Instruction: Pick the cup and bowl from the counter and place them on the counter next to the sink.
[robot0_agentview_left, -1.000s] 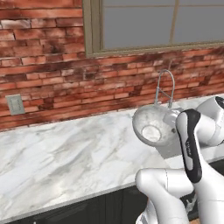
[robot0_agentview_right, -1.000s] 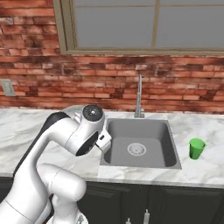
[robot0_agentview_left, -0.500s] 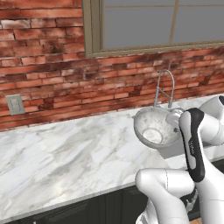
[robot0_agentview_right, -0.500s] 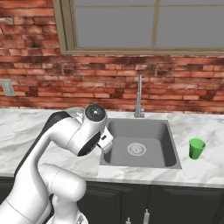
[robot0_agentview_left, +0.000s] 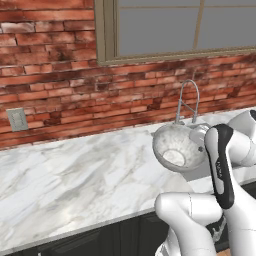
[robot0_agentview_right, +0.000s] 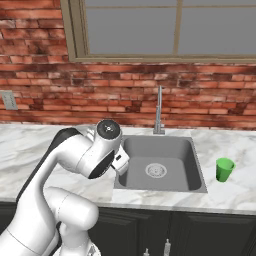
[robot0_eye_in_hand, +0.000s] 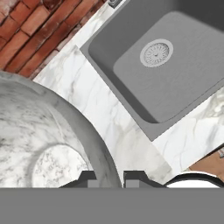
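Note:
The pale speckled bowl (robot0_agentview_left: 175, 147) hangs tilted in the air over the counter (robot0_agentview_left: 75, 175), just left of the sink (robot0_agentview_right: 160, 167). In the hand view the bowl (robot0_eye_in_hand: 43, 144) spreads over the left side, and my gripper (robot0_eye_in_hand: 109, 177) is shut on its rim, one fingertip inside and one outside. To the right of the bowl in that view lie a strip of marble counter (robot0_eye_in_hand: 103, 111) and the grey sink (robot0_eye_in_hand: 175, 83) with its round drain (robot0_eye_in_hand: 156, 53). The green cup (robot0_agentview_right: 225, 169) stands upright on the counter to the right of the sink, far from the gripper.
A thin metal faucet (robot0_agentview_right: 159, 110) rises behind the sink against the brick wall, with a window above it. A wall socket (robot0_agentview_left: 17, 120) sits at the far left. A wide stretch of marble (robot0_agentview_left: 60, 185) runs left of the bowl. My own arm (robot0_agentview_right: 80, 160) hides part of the counter.
The arm and the held bowl have edged slightly to the right. The green cup has not moved.

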